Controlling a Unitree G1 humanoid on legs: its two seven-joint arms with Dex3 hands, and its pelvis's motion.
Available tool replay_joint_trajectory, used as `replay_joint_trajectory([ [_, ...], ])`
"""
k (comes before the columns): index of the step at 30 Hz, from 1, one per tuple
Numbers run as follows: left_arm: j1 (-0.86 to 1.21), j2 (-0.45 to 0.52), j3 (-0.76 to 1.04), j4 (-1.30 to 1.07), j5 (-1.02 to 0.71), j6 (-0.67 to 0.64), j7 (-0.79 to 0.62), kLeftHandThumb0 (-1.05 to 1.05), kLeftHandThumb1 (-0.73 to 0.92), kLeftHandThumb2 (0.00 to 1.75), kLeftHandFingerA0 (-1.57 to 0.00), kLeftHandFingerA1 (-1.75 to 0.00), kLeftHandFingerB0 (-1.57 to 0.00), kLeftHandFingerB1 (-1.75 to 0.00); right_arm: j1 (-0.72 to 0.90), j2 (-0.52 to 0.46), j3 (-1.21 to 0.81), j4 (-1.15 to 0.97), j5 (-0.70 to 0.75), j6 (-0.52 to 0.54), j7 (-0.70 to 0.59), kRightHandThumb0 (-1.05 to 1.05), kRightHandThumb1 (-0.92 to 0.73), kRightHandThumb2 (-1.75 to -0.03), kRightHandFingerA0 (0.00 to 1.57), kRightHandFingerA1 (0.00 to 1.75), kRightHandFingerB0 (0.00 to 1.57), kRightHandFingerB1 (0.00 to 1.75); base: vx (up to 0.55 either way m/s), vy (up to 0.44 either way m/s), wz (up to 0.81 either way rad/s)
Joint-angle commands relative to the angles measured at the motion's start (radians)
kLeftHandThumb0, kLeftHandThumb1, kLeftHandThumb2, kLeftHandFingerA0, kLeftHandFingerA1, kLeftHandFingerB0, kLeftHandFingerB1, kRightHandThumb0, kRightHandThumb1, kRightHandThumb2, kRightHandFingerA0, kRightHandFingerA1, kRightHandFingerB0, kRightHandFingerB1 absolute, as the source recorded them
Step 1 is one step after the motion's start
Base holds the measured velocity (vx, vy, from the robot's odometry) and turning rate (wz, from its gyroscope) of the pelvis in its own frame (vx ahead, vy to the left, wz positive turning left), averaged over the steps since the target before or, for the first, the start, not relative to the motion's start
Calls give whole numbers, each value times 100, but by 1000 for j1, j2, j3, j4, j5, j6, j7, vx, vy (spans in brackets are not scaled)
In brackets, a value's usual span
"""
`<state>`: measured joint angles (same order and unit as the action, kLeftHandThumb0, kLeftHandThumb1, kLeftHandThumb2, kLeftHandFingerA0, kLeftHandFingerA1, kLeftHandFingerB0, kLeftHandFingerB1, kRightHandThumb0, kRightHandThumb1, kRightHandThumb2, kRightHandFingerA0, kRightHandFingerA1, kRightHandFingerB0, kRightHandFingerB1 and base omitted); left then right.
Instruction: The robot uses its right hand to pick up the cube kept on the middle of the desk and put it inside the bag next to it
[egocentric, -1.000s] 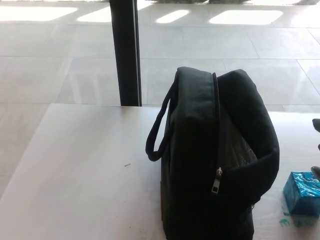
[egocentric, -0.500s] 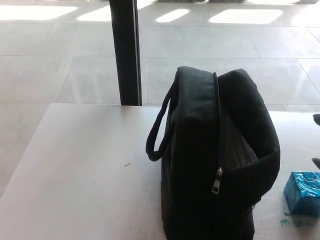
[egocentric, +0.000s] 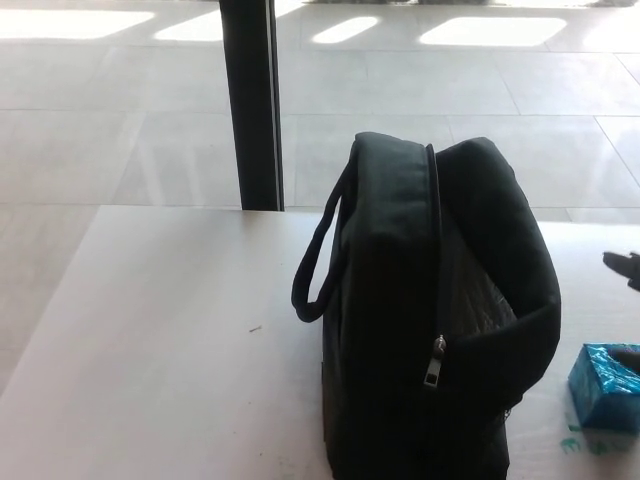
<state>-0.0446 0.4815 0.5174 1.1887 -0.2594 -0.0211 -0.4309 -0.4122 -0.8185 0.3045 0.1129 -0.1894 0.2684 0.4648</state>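
At the far right edge, two small dark tips of the robot's right hand (egocentric: 628, 310) show: one fingertip (egocentric: 622, 266) above and behind the cube, another at the cube's top right corner, either touching it or just over it; the picture does not settle which. So little of the hand is inside the frame that how far its fingers are spread, or whether they have any hold on the cube, cannot be told. The left hand does not appear.

The shiny turquoise foil-wrapped cube (egocentric: 604, 388) sits on the pale, matte white table (egocentric: 170, 340) near the lower right corner, just beside the bag's right side. A few small turquoise flecks lie on the table below it.

The tall black fabric bag (egocentric: 400, 330) stands upright in the middle, its zip open along the top and front, with the metal zip pull (egocentric: 435, 370) hanging low. Its right flap sags outward, showing a greyish lining inside. A black loop handle (egocentric: 318, 262) curves out from its left side.

Behind the table a dark vertical post (egocentric: 250, 100) rises from a glossy tiled floor (egocentric: 120, 130) with bright patches of light.
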Motion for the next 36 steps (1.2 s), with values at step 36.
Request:
replay_joint_trajectory([
  [36,-12,22,-5,-14,-15,-22,-4,-105,55,91,-34,-166,-18,-155,-64,112,149,225,-355,-58,33,-31,-33,-87,5,55,0,50,0,0,0],
])
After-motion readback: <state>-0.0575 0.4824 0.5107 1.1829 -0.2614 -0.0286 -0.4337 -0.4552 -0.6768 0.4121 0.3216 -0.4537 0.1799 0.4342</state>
